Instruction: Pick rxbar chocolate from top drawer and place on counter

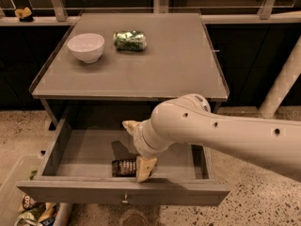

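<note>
The top drawer [80, 191] is pulled open below the counter [155, 72]. The rxbar chocolate [123, 167], a dark bar with pale lines, lies flat on the drawer floor near the front panel. My gripper [138, 147] hangs inside the drawer, open. One pale finger [146, 167] is down at the bar's right end, touching or nearly touching it. The other finger [129, 125] is farther back, above the drawer floor. My white arm comes in from the right and hides the drawer's right half.
A white bowl [86, 47] and a shiny green can sit at the counter's back left. A clear bin with packets [28, 208] stands on the floor at lower left. A white post [283, 81] rises at the right.
</note>
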